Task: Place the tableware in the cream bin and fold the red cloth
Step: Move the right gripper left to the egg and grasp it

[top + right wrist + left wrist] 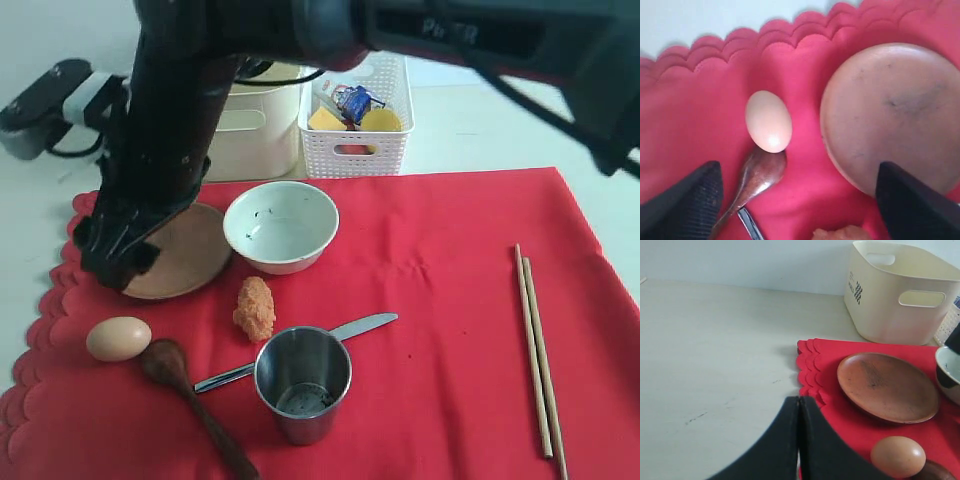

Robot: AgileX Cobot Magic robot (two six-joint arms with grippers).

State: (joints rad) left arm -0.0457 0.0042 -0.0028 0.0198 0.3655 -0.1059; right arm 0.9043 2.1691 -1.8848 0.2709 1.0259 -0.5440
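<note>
The right gripper's (797, 169) black ribbed fingers (692, 197) spread wide and empty over the smooth egg (768, 121) and glossy dark wooden spoon (760, 172), beside the round matte brown plate (895, 115) on the red cloth (700, 115) near its scalloped left edge. The left gripper's (799, 440) smooth fingers press together, empty, over the tabletop (715, 365). The rounded cream bin (900, 295) stands beyond the plate. The speckled bowl (280, 225), steel cup (302, 382), metal knife (362, 324) and pale chopsticks (535, 350) lie to the right.
</note>
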